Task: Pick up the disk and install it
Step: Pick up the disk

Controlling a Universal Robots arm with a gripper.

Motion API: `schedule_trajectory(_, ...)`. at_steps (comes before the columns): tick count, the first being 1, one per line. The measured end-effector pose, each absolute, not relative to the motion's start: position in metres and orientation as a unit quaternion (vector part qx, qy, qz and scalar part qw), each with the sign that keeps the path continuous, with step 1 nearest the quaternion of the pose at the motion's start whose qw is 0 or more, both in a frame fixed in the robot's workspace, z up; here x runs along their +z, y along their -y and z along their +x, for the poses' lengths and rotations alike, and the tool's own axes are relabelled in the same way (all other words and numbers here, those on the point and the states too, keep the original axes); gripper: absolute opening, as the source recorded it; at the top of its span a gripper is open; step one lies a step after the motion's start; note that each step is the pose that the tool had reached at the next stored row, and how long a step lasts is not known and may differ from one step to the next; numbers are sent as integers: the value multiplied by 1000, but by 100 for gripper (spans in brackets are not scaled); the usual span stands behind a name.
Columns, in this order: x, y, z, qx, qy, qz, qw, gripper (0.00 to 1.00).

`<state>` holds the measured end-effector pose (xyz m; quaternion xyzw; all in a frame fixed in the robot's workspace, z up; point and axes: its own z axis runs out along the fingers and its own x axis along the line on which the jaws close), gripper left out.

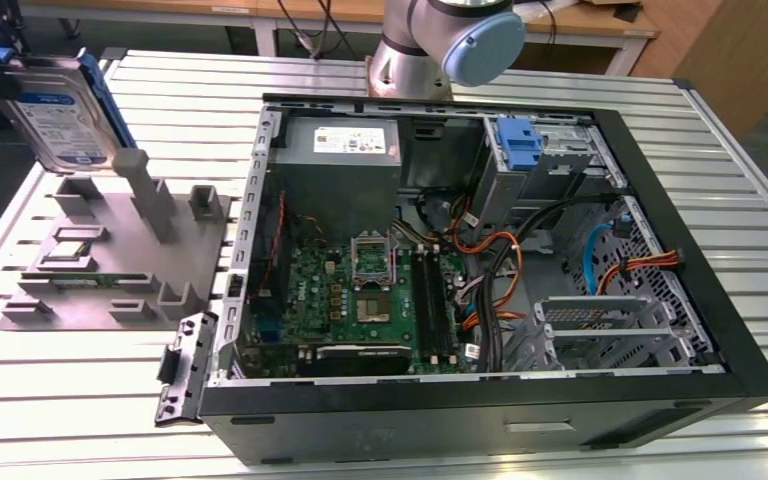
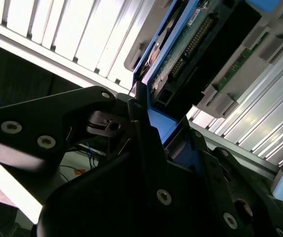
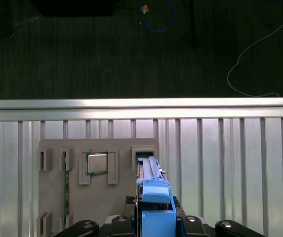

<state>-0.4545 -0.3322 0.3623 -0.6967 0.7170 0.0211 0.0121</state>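
Note:
The disk [image 1: 53,115], silver-grey with a white and blue label and a blue carrier bracket, hangs tilted at the exterior view's far left, just above the grey parts holder [image 1: 104,250]. My gripper [image 1: 11,62] is shut on its upper end. In the first wrist view I look down the disk's edge [image 3: 151,170], with the blue bracket [image 3: 157,210] clamped in my gripper [image 3: 156,222], over an open slot [image 3: 142,152] of the holder. The second wrist view shows my gripper [image 2: 140,116] pinching the bracket, with the disk's circuit board [image 2: 185,47] beyond it.
An open computer case [image 1: 704,330] lies at the centre of the slatted aluminium table [image 1: 51,420], with a motherboard [image 1: 357,300], cables and a drive cage carrying an upright blue latch [image 1: 523,148]. The arm's base [image 1: 438,45] stands behind it. The holder carries a chip [image 3: 97,163] and a memory stick [image 3: 66,182].

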Motion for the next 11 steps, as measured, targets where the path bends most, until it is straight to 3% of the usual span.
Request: schedule_trajectory(11, 366, 332, -454, 21, -717, -697, 12, 36)
